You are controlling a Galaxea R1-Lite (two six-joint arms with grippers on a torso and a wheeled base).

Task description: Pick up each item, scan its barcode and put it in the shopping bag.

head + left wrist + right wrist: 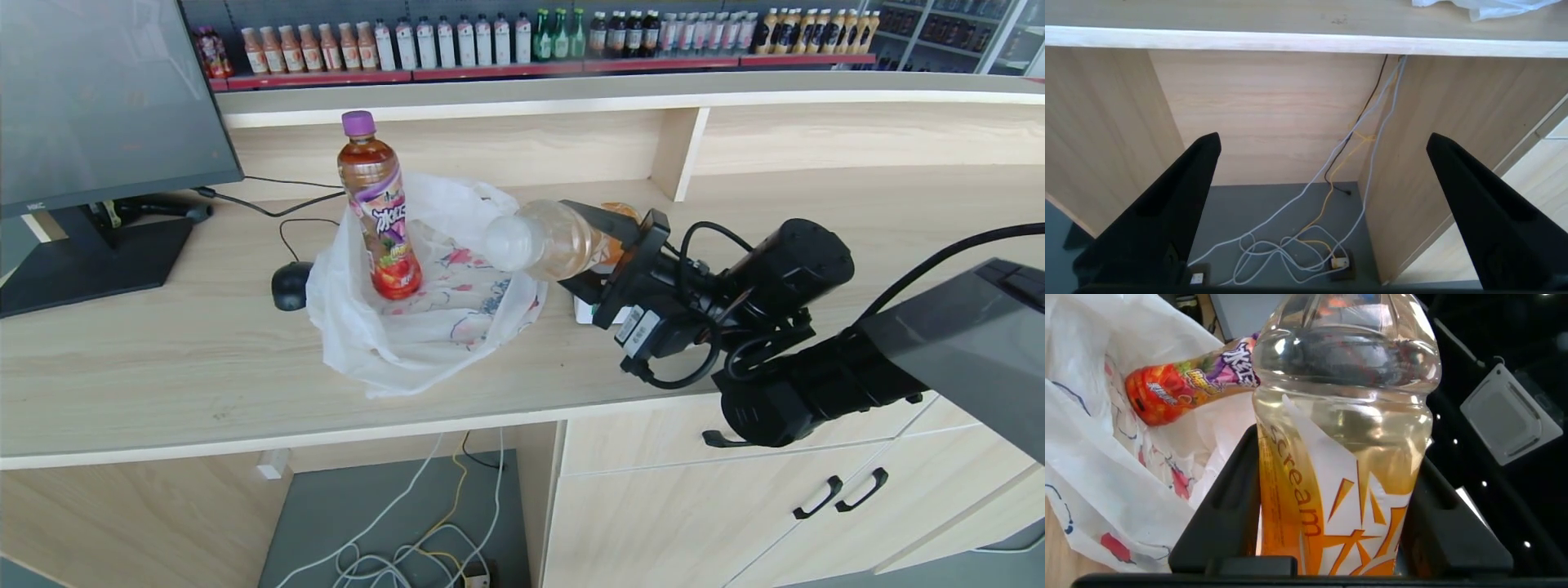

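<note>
Right hand (584, 249) grips orange-label bottle (535, 237) beside shopping bag (424, 355)

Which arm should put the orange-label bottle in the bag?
Right: the right gripper is shut on the bottle beside the bag. The left gripper hangs open and empty below the counter.

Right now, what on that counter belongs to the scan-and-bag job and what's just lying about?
Job: orange-label bottle held in the right gripper; purple-capped bottle standing in the shopping bag.
Lying about: monitor, mouse, cables under the counter, stocked shelf behind.
</note>
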